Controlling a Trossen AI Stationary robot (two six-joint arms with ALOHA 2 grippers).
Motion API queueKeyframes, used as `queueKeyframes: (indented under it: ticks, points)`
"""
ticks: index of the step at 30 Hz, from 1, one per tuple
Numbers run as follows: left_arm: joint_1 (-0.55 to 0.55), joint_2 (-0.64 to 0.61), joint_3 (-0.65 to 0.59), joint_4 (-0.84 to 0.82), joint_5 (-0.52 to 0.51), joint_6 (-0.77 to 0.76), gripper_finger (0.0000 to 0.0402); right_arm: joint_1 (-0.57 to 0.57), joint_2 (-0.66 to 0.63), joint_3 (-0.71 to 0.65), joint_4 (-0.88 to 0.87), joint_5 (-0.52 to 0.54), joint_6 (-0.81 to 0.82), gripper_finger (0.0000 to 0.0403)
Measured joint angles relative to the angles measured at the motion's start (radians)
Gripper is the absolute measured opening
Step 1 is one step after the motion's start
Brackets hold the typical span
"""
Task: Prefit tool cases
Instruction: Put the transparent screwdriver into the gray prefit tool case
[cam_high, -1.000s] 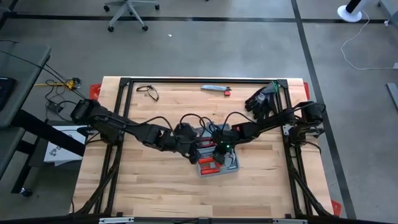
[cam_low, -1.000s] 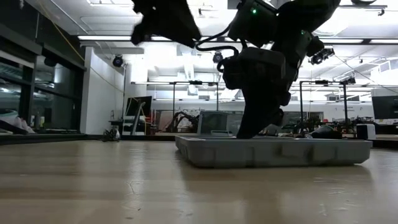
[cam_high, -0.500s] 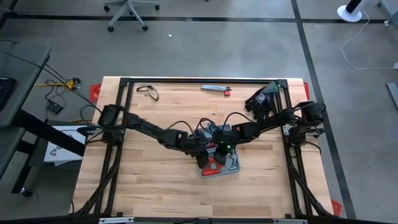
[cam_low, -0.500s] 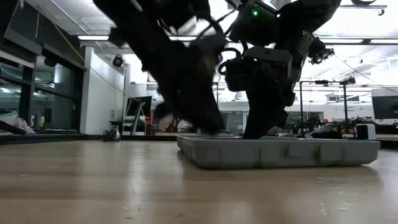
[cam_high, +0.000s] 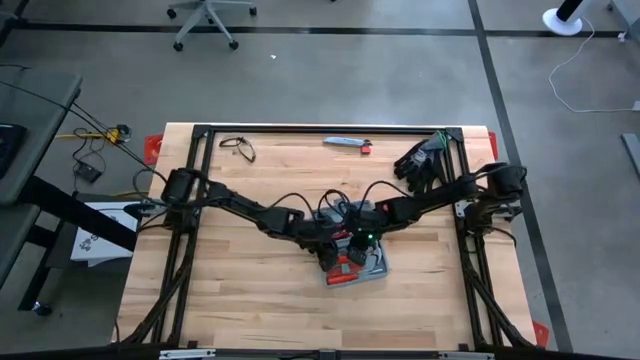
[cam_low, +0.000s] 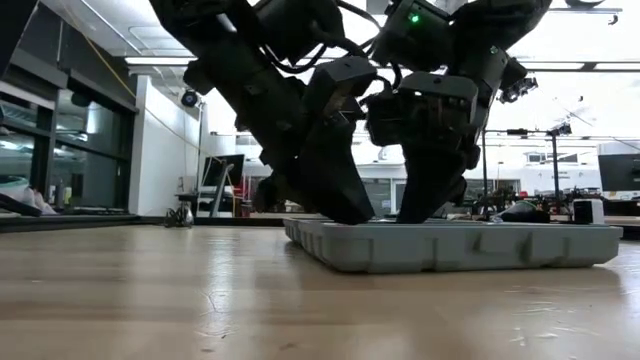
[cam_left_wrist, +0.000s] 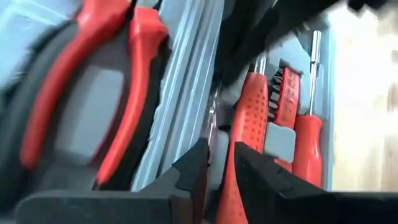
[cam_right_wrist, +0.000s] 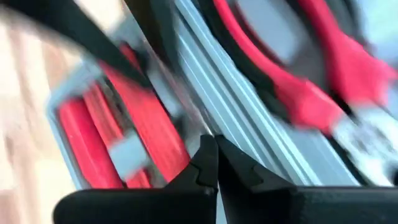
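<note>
Near the middle of the pale butcher-block bench (cam_high: 230, 300), inside its black frame, the grey-blue tool case (cam_high: 357, 268) lies open and flat, a hard moulded plastic tray with rounded corners and ribbed walls. Both dark arms meet over it. Red-handled pliers (cam_left_wrist: 93, 93) and a row of red-gripped screwdrivers (cam_left_wrist: 309, 146) sit in its shaped recesses. The left tool (cam_left_wrist: 217, 171) is down in the case with its fingers a narrow way apart around a red handle (cam_left_wrist: 249, 124); whether they actually pinch it I cannot tell. The right tool (cam_right_wrist: 216, 158) is fully closed, its tip on or just above the case's ribbed centre ridge. Crowded this tightly, the two tools could knock each other, or a push on the light tray could skid it across the smooth wood. A half-seated handle might spring out of its recess.
</note>
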Motion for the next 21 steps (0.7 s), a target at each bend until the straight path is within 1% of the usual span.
queueKeyframes:
  ticks: [2, 4, 8, 10, 13, 18, 21]
  points:
    - [0.000, -0.045, -0.003, -0.012, -0.011, 0.011, 0.0074, 0.000, -0.054, -0.005, -0.034, 0.023, 0.001, 0.0000]
    - [-0.001, -0.099, 0.001, -0.018, -0.031, 0.020, 0.0074, -0.003, -0.109, 0.000, -0.030, 0.052, 0.008, 0.0000]
    - [-0.006, -0.204, 0.001, -0.077, -0.089, 0.055, 0.0074, -0.004, -0.217, 0.001, -0.089, 0.099, 0.008, 0.0000]
    - [-0.008, -0.263, 0.000, -0.096, -0.127, 0.073, 0.0074, -0.003, -0.277, 0.001, -0.113, 0.115, 0.010, 0.0000]
    - [-0.008, -0.348, 0.003, -0.121, -0.195, 0.101, 0.0074, -0.003, -0.359, 0.003, -0.160, 0.170, 0.023, 0.0000]
    - [-0.003, -0.450, 0.002, -0.152, -0.334, 0.173, 0.0074, -0.003, -0.469, 0.003, -0.248, 0.265, 0.027, 0.0000]
    - [0.010, -0.491, 0.003, -0.155, -0.396, 0.229, 0.0074, -0.003, -0.507, 0.003, -0.299, 0.292, 0.029, 0.0000]
